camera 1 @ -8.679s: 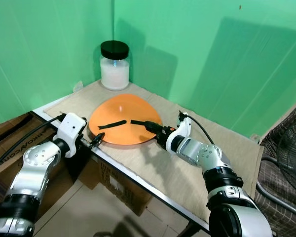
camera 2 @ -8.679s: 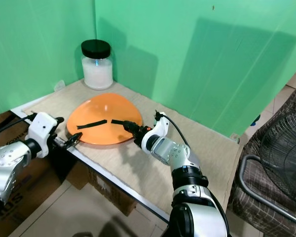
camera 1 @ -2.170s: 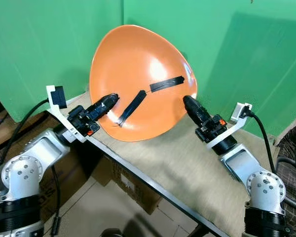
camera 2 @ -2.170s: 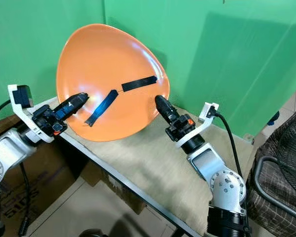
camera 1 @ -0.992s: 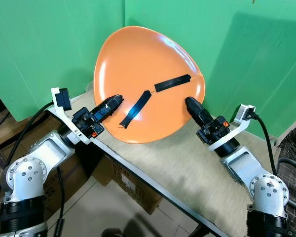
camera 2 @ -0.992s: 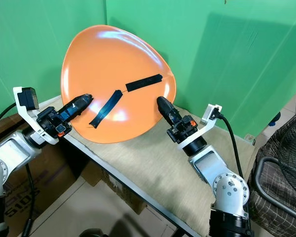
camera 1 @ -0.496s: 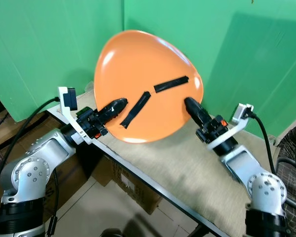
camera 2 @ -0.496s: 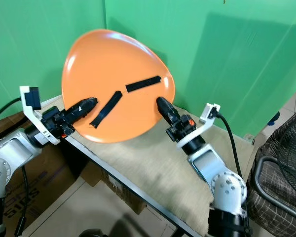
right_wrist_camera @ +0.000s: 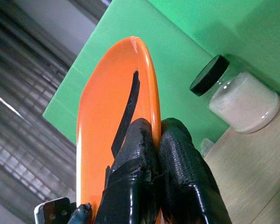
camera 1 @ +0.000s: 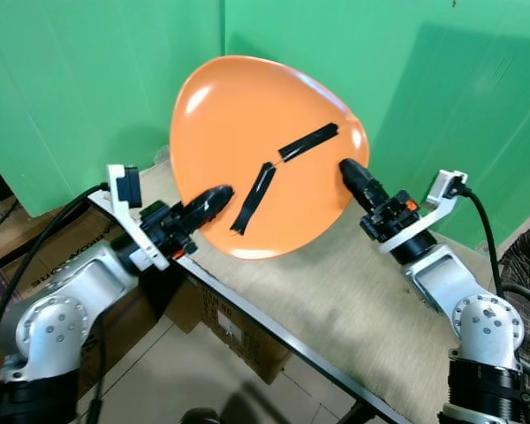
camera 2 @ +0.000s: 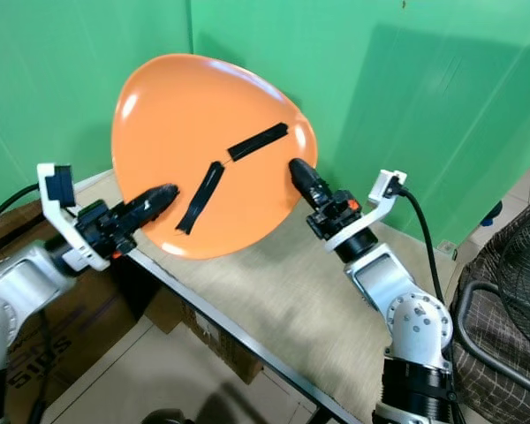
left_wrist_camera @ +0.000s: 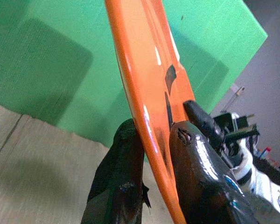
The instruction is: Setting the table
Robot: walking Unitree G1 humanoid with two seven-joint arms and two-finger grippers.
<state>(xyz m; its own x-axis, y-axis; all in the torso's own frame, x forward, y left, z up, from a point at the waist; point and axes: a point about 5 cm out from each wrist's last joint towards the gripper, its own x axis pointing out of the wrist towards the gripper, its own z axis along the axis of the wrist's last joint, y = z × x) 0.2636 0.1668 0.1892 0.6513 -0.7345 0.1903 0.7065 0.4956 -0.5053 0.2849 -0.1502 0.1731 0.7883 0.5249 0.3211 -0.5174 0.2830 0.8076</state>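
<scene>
- Orange plate (camera 1: pixel 247 141) held upright above the table (camera 1: pixel 353 309), rim clamped by left gripper (camera 1: pixel 214 198) and right gripper (camera 1: pixel 349 173).
- White-filled jar (right_wrist_camera: pixel 242 95) seen beyond right gripper; hidden behind plate in the head views.

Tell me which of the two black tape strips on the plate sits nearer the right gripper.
The upper strip, angled toward the right gripper; the lower strip lies toward the left gripper.

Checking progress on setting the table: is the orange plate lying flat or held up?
Held up, tipped nearly on edge: the left hand and right hand pinch opposite rims of the orange plate.
</scene>
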